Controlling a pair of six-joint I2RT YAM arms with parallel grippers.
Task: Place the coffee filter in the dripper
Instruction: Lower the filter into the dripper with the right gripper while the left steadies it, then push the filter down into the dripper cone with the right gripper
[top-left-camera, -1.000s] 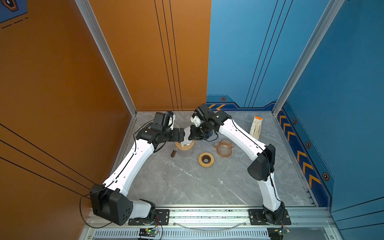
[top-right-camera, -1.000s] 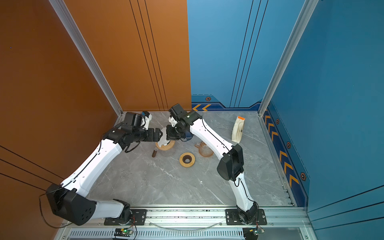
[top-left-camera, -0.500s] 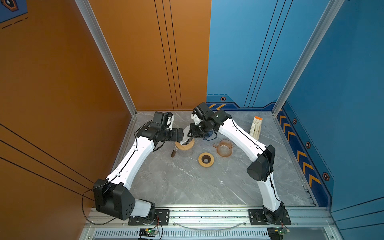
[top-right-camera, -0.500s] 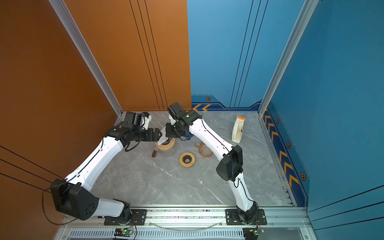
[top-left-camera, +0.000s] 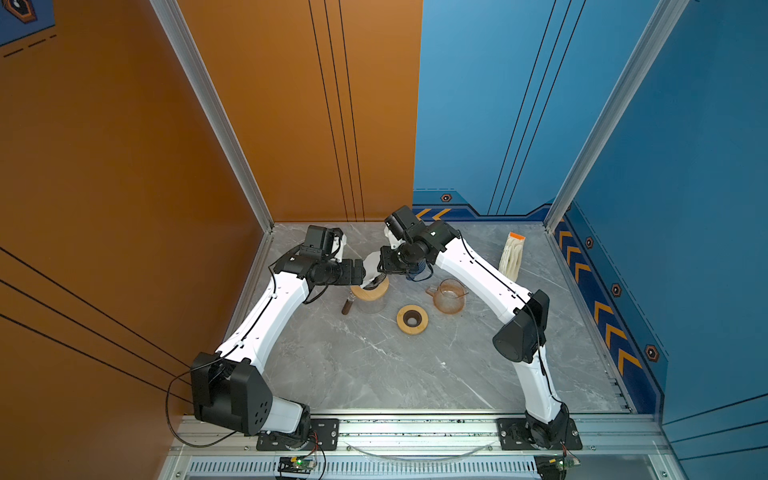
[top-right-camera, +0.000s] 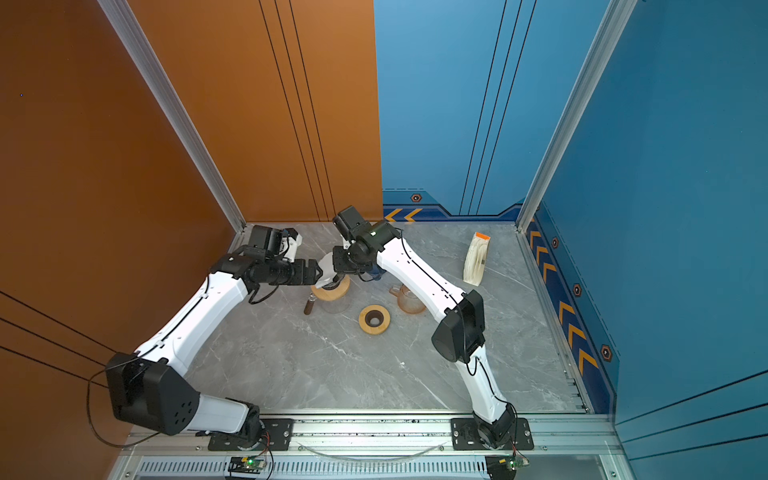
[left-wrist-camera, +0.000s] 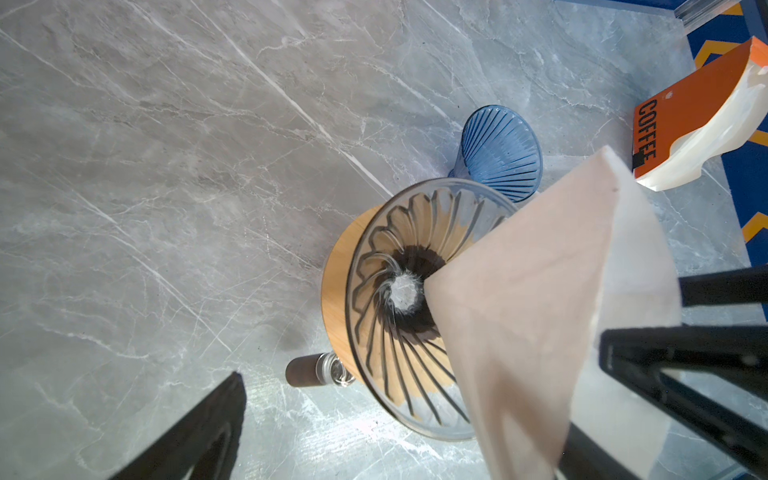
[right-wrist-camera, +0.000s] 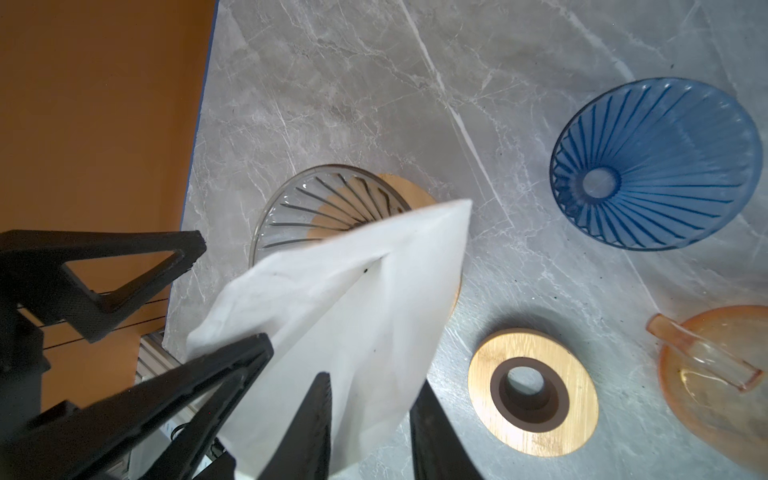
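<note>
Filter (left-wrist-camera: 519, 299) tilted, tip in dripper (left-wrist-camera: 399, 374), top leaning past rim.
Left tool (right-wrist-camera: 230, 293) spread wide; right tool (right-wrist-camera: 372, 386), jaws parted astride filter, hold unclear. Risk: let go aslant, paper likely tips out onto table (right-wrist-camera: 374, 83).

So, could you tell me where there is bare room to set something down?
Free: the broad table stretch between the wooden ring and the front rail. Crowded: the back, around the clear dripper, coffee filter, orange jug, left gripper and right gripper.

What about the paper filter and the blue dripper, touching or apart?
Apart. The right wrist view shows a strip of bare table between the paper filter and the blue dripper.
</note>
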